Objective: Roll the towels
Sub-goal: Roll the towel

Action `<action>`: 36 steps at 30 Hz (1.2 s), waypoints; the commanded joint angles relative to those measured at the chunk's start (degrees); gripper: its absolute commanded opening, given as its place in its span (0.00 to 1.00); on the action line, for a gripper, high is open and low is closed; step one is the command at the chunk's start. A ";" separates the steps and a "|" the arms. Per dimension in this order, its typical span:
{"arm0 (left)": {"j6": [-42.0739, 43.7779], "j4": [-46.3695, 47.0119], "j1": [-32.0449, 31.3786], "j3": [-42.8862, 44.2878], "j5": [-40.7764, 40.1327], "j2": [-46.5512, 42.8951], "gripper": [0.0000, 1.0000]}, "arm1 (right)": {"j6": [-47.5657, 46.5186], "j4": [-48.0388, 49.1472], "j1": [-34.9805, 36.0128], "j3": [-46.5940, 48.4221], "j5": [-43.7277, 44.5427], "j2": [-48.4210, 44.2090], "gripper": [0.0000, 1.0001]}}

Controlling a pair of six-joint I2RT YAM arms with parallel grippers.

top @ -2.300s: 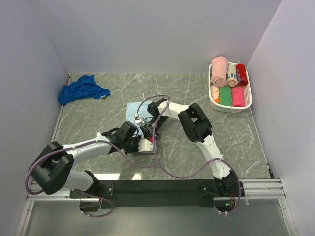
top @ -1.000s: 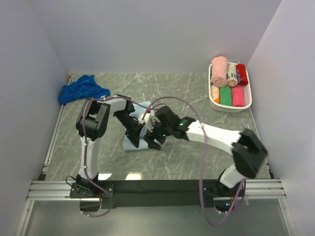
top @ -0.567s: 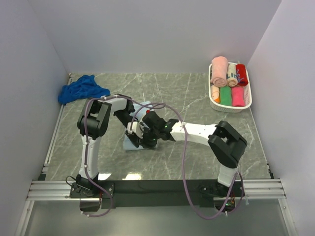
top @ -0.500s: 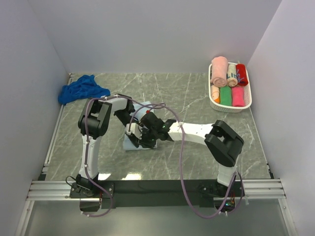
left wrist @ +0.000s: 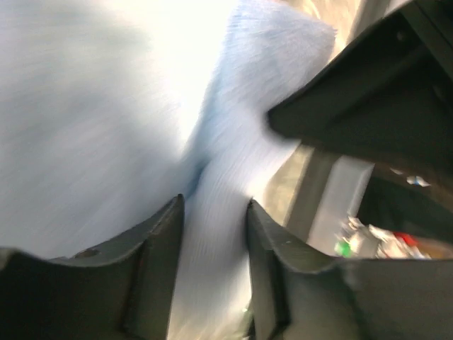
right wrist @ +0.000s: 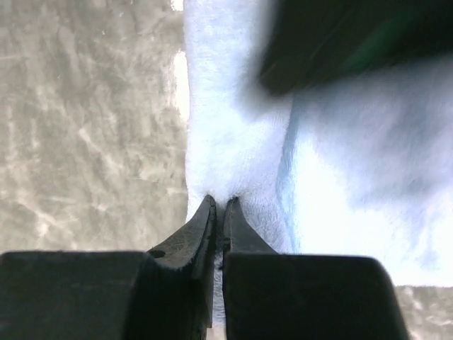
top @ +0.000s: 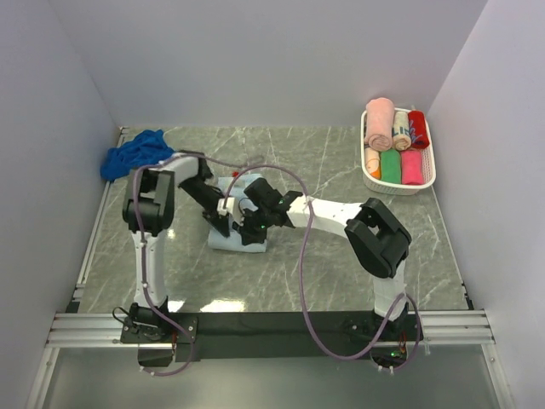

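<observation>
The right gripper [right wrist: 218, 202] is clamping down, its two fingers almost meeting on a thin pinch of the pale blue towel [right wrist: 233, 142], right at a raised fold beside the cloth's edge. Facing it, the left gripper [left wrist: 214, 205] is standing half parted with a ridge of the same cloth running between its fingers. Whether it's actually squeezing, I cannot tell.

Both are working the towel in the middle of the table [top: 341, 256]. The danger, I'd say, is that thin pinch. Soft terry gives, and if the right claw is pulling while the left isn't bearing down, the fold could slide out, or the roll could come up loose and crooked.

The pale towel is looking humped and doubled over rather than flat, fuzzy and thick along that fold. The royal blue towel [top: 136, 153] is lying crumpled in the far left corner, well apart from all this, not yet rolled.
</observation>
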 commanded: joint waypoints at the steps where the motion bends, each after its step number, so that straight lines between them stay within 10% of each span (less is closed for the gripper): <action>1: 3.63 3.54 10.37 9.24 -3.22 -6.12 0.48 | 2.43 -12.72 -1.15 0.52 -5.92 1.50 0.00; 8: 2.31 5.28 21.98 11.38 -0.50 -14.27 0.49 | 4.36 -17.02 -2.99 4.55 -9.60 5.27 0.00; 14: 4.59 19.60 21.55 -12.07 -5.13 -37.73 0.56 | 6.30 -25.55 -6.33 14.13 -18.57 14.23 0.00; 24: 4.26 42.27 -8.63 -47.58 -23.13 -69.12 0.69 | 8.66 -35.31 -8.53 28.11 -25.96 27.41 0.00; 36: -1.12 56.35 -25.12 -52.00 -34.59 -54.13 0.64 | 16.15 -34.87 -10.29 32.07 -28.33 33.57 0.00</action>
